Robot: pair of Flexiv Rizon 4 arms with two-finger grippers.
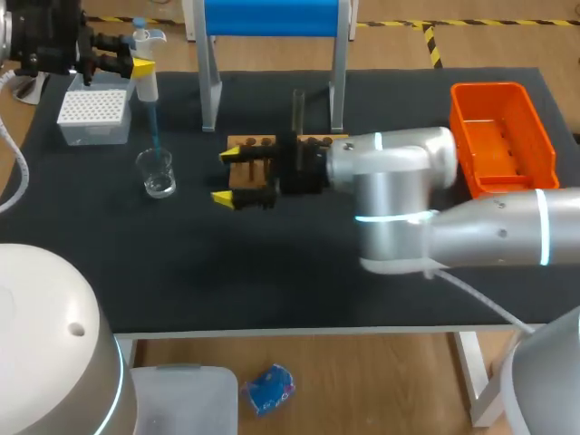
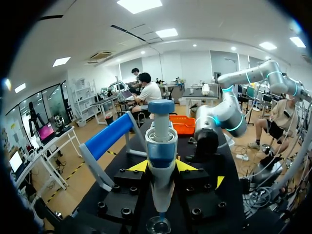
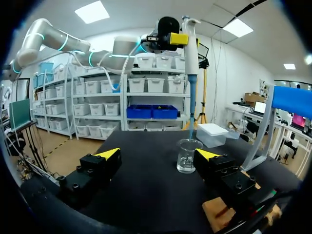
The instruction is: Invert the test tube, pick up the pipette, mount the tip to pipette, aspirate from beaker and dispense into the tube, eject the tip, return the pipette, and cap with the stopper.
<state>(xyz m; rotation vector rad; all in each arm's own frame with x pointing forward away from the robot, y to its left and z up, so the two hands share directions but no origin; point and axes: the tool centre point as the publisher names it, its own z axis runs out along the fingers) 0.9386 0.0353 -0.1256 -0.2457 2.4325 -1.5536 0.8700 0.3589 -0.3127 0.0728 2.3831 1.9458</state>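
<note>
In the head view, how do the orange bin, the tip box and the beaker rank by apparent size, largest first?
1. bin
2. tip box
3. beaker
The gaps are plain, and all three stand at a similar depth on the table.

my left gripper (image 1: 136, 65) at far left corner, clamped on pipette (image 1: 146, 83), held upright. blue tip (image 1: 154, 129) points down into glass beaker (image 1: 157, 172). white tip box (image 1: 91, 116) just beside beaker. my right gripper (image 1: 237, 177) mid-table, fingers spread, over wooden rack (image 1: 252, 142). orange bin (image 1: 501, 134) far right.
</note>
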